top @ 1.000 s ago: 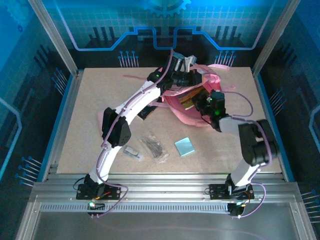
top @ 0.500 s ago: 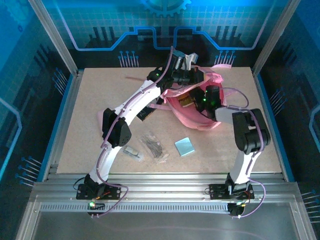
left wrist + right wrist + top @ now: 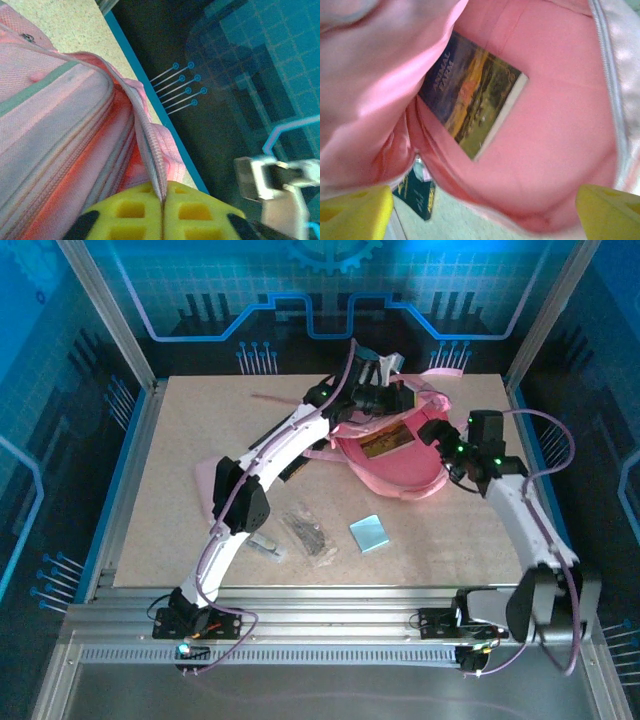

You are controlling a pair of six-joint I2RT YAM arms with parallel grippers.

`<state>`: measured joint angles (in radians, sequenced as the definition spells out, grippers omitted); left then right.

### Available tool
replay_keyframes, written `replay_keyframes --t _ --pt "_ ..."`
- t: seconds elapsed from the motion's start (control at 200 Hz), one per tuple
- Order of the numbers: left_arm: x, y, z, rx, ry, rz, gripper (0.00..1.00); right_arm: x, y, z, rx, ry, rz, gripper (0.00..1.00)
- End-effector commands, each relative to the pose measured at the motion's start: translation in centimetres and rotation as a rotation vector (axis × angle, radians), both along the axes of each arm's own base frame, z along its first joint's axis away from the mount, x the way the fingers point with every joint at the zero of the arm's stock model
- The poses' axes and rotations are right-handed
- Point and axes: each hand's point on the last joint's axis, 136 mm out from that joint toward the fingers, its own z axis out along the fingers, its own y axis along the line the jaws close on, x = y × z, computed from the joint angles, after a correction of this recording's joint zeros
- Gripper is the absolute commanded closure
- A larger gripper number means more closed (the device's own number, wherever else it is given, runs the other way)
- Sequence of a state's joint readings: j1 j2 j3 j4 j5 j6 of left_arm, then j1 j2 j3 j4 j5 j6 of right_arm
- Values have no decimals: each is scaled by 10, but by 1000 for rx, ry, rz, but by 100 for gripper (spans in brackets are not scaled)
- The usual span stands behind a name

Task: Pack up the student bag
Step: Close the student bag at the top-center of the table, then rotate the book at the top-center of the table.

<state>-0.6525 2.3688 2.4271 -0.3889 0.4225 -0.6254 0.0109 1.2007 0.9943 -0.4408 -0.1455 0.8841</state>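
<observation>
Student bag point(image 3: 395, 468) at the far middle of the tabletop point(image 3: 200, 440), mouth gaping. Left gripper point(image 3: 164, 200) clenched on its zip edge point(image 3: 149, 150), pinching the fabric rim. Right gripper point(image 3: 482, 212) released, yellow pads point(image 3: 350, 212) wide apart just above the mouth. Inside, against pink lining, an "Animal Farm" book point(image 3: 470, 95). Nearer the arms, a pale blue card point(image 3: 369, 533).
</observation>
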Motion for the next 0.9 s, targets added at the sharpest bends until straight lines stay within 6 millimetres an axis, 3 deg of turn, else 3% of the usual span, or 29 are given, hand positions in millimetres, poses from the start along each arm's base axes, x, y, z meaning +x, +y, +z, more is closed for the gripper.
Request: replay_keyframes --t 0.0,0.105,0.185,0.28,0.405,0.62,0.896 --pt "-15 -4 28 -29 -54 -58 58 -48 -4 -2 -111 88 80 5" --pt "-24 16 26 30 -70 -45 31 -58 9 25 -108 3 127 6" --pt "-23 41 23 57 -83 -6 22 -58 29 41 -100 -46 180 7" --pt "-11 84 18 96 -101 90 20 -50 63 49 -72 -70 256 9" --pt "11 153 -11 180 -69 238 19 -30 117 44 -42 -102 345 12" --pt "51 270 -76 343 35 471 19 1 206 6 -44 -63 458 26" --pt "82 354 -155 528 182 589 19 41 290 -64 -19 28 506 33"
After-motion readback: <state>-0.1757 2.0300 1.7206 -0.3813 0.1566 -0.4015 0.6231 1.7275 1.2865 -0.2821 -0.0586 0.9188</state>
